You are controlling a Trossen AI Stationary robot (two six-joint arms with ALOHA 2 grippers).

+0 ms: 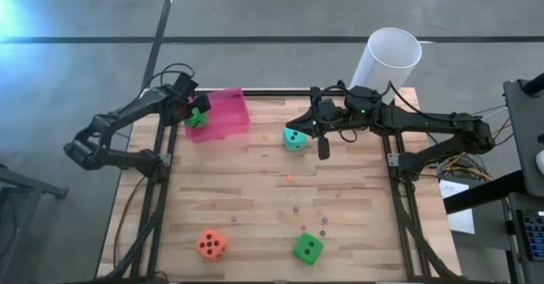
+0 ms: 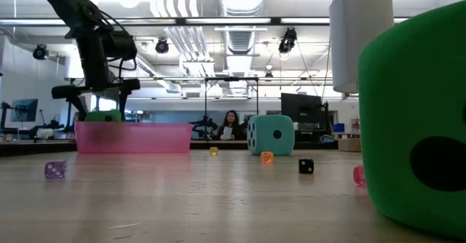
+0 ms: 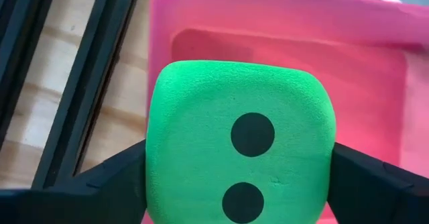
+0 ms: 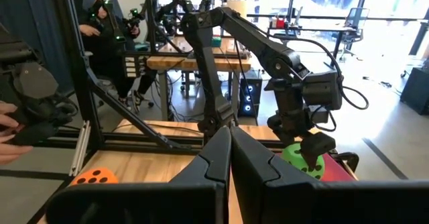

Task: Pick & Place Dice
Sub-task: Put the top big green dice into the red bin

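Note:
My left gripper (image 1: 194, 114) is at the table's far left, over the pink tray (image 1: 228, 114), shut on a bright green die (image 3: 241, 143). In the low view only the top of this die (image 2: 102, 116) shows above the tray's wall (image 2: 135, 137). The teal die (image 1: 295, 138) stands on the table at the far middle. The orange die (image 1: 211, 244) and a second green die (image 1: 308, 248) stand near the front edge. My right gripper (image 4: 230, 135) hangs shut and level, high above the table beside the teal die, and holds nothing. My left gripper pinches the green die by two opposite sides (image 3: 151, 163) between its two fingers (image 3: 107, 180). The fingers come steeply from above. The die sits inside the tray's outline, two-pip face toward the wrist; the tray's wall hides whether its underside touches the floor.
A tall white cylinder (image 1: 389, 56) stands at the far right corner. Several tiny dice (image 1: 295, 207) lie scattered on the wooden top between the dice. Black frame rails (image 1: 157, 190) run along both sides. People show in the room beyond (image 2: 231, 124), (image 4: 100, 29).

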